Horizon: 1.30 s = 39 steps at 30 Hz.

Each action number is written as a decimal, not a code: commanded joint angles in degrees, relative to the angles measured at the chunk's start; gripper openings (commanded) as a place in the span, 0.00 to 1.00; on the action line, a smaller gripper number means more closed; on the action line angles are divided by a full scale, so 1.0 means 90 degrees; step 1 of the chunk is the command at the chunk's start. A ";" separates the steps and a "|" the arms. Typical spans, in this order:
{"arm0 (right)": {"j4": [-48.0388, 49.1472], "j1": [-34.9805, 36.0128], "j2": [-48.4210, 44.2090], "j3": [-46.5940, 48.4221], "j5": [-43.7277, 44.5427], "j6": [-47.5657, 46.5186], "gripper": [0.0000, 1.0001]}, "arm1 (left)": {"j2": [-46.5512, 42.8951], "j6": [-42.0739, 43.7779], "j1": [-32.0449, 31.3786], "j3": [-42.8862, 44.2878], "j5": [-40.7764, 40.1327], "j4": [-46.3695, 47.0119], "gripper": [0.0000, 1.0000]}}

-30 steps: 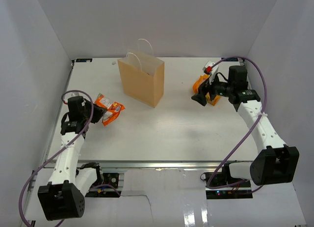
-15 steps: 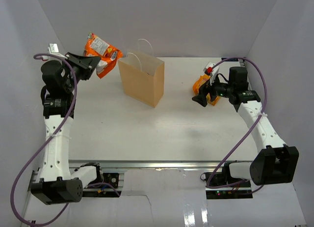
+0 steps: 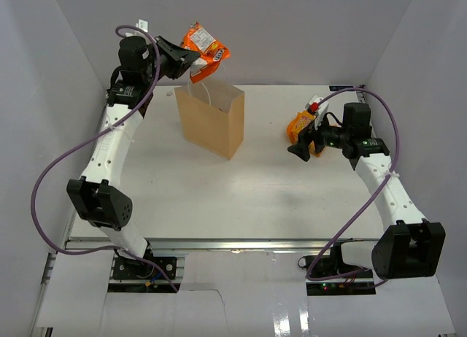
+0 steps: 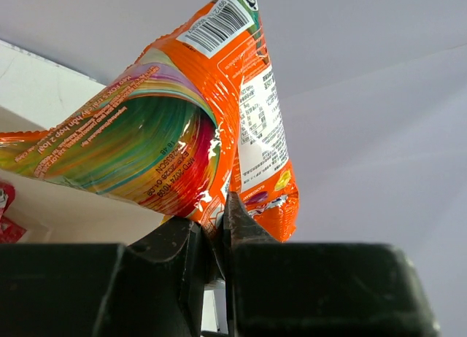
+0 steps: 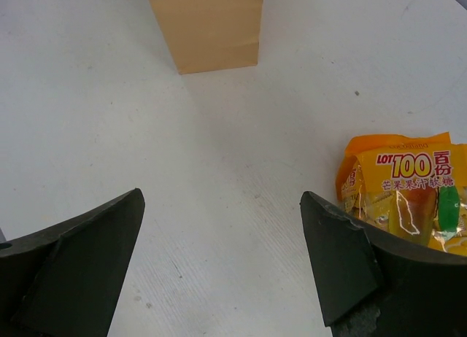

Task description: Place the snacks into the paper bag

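White table (image 3: 241, 198), matte, boxed in by plain white walls (image 3: 292, 31) on 3 sides. Metal rail (image 3: 241, 243) runs along the near edge by the arm bases. Purple cables loop off each arm.

Left arm is reared up at far left, w/ the left gripper (image 3: 191, 57) high in the air. Its fingers are pinched tight on the orange-white packet (image 3: 204, 42), gripping one crimped end. Packet's long axis runs approx left-to-right, free end pointing right & slightly far, away from the fingers. It's curled along its length, barcode at the free end in the wrist view. It hangs up by the white loop handles (image 3: 217, 66), over the far-left part of the bag's mouth. Not inside the bag; can't tell if it touches a handle.

Paper bag (image 3: 211, 122) stands upright, far-centre of the table, mouth up. Its long side runs diagonally, far left to near right.

Right side: right gripper (image 3: 300, 146) is well above the table, pointing left twd the bag, fingers spread wide w/ nothing btwn them. Orange-yellow pouch (image 3: 298, 123) lies flat on the table, well below the fingertips. Print reads "LOT 100". Small red part (image 3: 312, 103) sits on the right gripper's cable mount; too small for detail.
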 commanded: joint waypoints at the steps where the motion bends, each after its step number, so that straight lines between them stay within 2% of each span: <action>1: 0.0143 -0.0059 -0.0189 -0.0131 -0.0150 0.0057 0.93 | -0.0022 0.0034 -0.0056 0.0690 -0.0061 0.0472 0.13; 4: 0.0162 -0.0078 -0.0198 -0.0180 -0.0169 0.0086 0.93 | 0.0369 0.0025 -0.0124 0.1022 0.0056 0.0530 0.13; 11: 0.0231 -0.0127 -0.0189 -0.0248 -0.0208 0.0125 0.93 | 0.0858 -0.0210 -0.0271 0.0897 0.0330 0.0833 0.13; 20: 0.0299 -0.0195 -0.0169 -0.0317 -0.0228 0.0155 0.93 | 0.0448 0.0053 -0.0330 -0.0128 0.0398 0.1204 0.14; 28: 0.0319 -0.0225 -0.0130 -0.0297 -0.0247 0.0164 0.93 | -0.0069 0.0249 -0.0330 -0.1232 0.0438 0.1633 0.20; 33: 0.0309 -0.0225 -0.0120 -0.0297 -0.0276 0.0184 0.93 | -0.0109 0.0259 -0.0330 -0.1350 0.0476 0.1907 0.25; 39: 0.0319 -0.0225 -0.0120 -0.0297 -0.0316 0.0203 0.93 | 0.0028 0.0298 -0.0330 -0.0872 0.0594 0.2229 0.29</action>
